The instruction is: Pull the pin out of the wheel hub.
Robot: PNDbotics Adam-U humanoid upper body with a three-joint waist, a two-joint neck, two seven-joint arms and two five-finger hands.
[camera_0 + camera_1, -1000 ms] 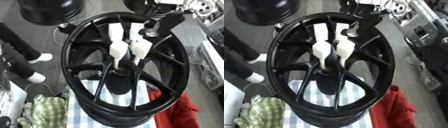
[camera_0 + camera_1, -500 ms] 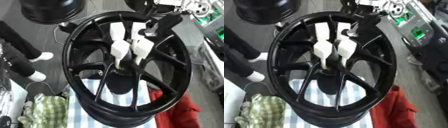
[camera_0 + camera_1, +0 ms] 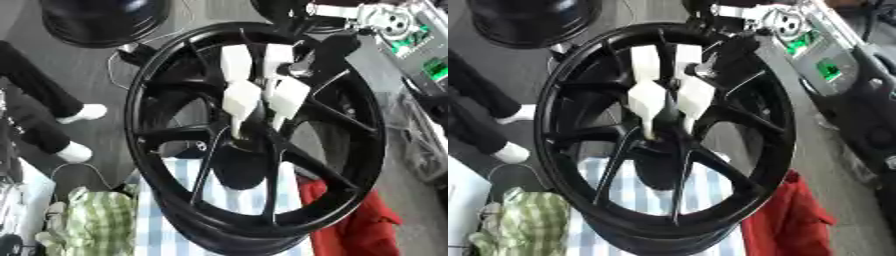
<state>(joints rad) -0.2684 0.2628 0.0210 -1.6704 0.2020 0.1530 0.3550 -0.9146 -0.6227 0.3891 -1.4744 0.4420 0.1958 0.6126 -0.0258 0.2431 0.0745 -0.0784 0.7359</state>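
Black wheel hub (image 3: 254,145) lies flat, face up, slightly tilted, filling most of the view. It sits on a blue-and-white checked cloth (image 3: 179,210) over the worktop, with a red cloth (image 3: 350,225) at its right and a green checked cloth (image 3: 522,220) at lower left. A second dark wheel (image 3: 101,20) lies on the floor behind.

Your right arm comes in from the upper right. The right robot hand (image 3: 258,87) is over the spokes, dark fingers (image 3: 241,100) pointing toward the white-headed pins, open. I can't tell whether they're pinching anything. The left robot hand shows at the left edge of the left eye view.

Pin: the pins stand in plain view around the hub centre, with white block heads.

My read: you're at the grasp step, and the pull isn't done. Next, confirm the fingertips close on the pin itself, not a spoke, then draw straight out along the hub axis. Pulling sideways risks jamming it or rocking the wheel.
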